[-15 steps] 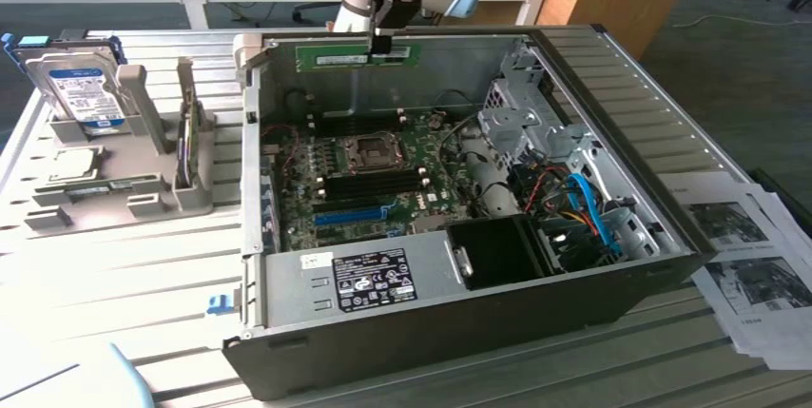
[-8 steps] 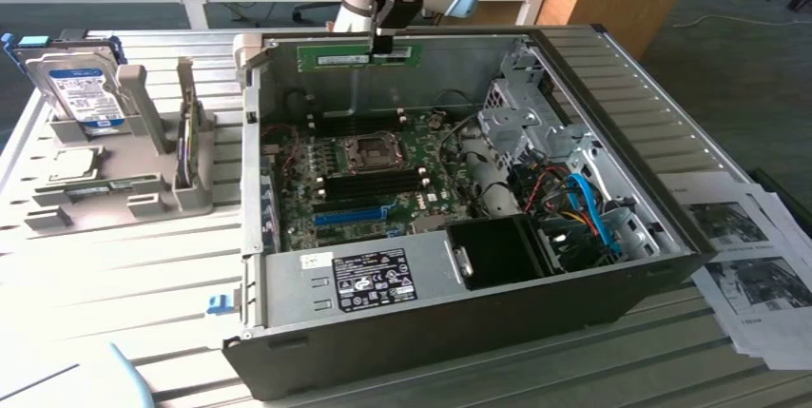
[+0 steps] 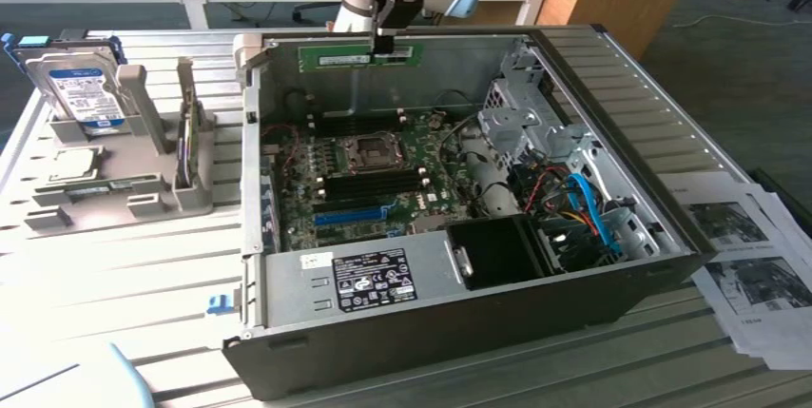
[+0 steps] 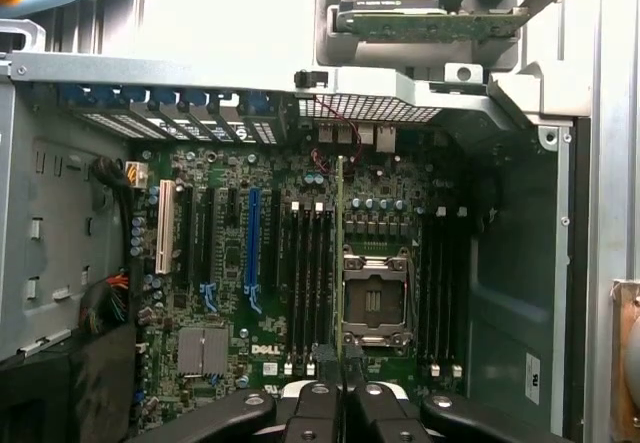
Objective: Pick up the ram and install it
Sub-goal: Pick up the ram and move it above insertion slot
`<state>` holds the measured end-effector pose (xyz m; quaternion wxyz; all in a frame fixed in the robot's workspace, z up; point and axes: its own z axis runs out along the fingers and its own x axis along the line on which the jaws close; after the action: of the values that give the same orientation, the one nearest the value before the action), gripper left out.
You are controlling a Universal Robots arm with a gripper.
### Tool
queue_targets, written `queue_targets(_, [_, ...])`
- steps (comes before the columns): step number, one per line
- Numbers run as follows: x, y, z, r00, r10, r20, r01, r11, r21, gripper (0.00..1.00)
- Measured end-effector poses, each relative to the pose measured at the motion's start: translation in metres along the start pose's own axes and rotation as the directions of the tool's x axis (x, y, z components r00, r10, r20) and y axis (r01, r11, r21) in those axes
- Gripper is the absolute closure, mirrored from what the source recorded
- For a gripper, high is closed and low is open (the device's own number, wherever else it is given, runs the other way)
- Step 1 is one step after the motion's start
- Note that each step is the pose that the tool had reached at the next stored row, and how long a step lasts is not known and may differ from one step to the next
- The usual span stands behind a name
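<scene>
- On the exterior view's left, a grey holder rack (image 3: 150,123) stands on the table with a hard drive (image 3: 79,92) upright in it. It is well apart from the claw and plays no part in the present grip.
- Right of the rack, the gripper (image 3: 380,43) hangs over the far wall of the open computer case (image 3: 419,327). Its fingers are pressed together on the ram (image 3: 342,54), pinching the stick by its upper edge near the middle.
- The ram is off the table and hangs just under the claw. Its long axis runs from the exterior view's left to right, along the case's far wall.
- Below it and nearer that camera lies the motherboard (image 3: 380,156), with its dark memory slots (image 3: 375,180) on either side of the processor socket (image 3: 372,148). Those slots run about the same way as the stick.
- In the wrist view the gripper (image 4: 343,395) looks straight down on the board, and the ram (image 4: 340,253) shows edge-on as a thin green line.
- That line lies parallel to the memory slots (image 4: 305,283), in the strip between one bank of them and the processor socket (image 4: 375,298). I judge it turned right for the slots but not yet over one, with height left to lose.
- On the exterior view's far right, printed papers (image 3: 748,256) lie beside the case.
</scene>
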<state>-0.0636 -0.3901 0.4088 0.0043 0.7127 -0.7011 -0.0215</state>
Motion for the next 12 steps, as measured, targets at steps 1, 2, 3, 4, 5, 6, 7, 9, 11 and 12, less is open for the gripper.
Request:
queue_targets(1, [0.0,0.0,0.0,1.0,0.0,0.0,0.0,1.0,0.0002,0.89])
queue_targets(2, [0.0,0.0,0.0,1.0,0.0,0.0,0.0,1.0,0.0002,0.89])
queue_targets(3, [0.0,0.0,0.0,1.0,0.0,0.0,0.0,1.0,0.0003,0.89])
queue_targets(4, [0.0,0.0,0.0002,1.0,0.0,0.0,0.0,1.0,0.0004,0.89])
queue_targets(5, [0.0,-0.0001,0.0009,1.0,0.0,0.0001,0.0,1.0,0.0005,0.89])
queue_targets(6, [0.0001,-0.0001,0.0018,1.0,0.0,0.0001,0.0,1.0,0.0004,0.89])
queue_targets(7, [0.0001,-0.0001,0.0027,1.0,0.0,0.0,0.0,1.0,0.0005,0.89])
queue_targets(9, [0.0001,-0.0002,0.0046,1.0,0.0,-0.0001,0.0,1.0,0.0005,0.89])
queue_targets(11, [0.0002,-0.0002,0.0068,1.0,0.0,0.0,0.0,1.0,0.0006,0.89])
queue_targets(12, [0.0002,-0.0003,0.008,1.0,0.0,0.0,0.0,1.0,0.0008,0.89])
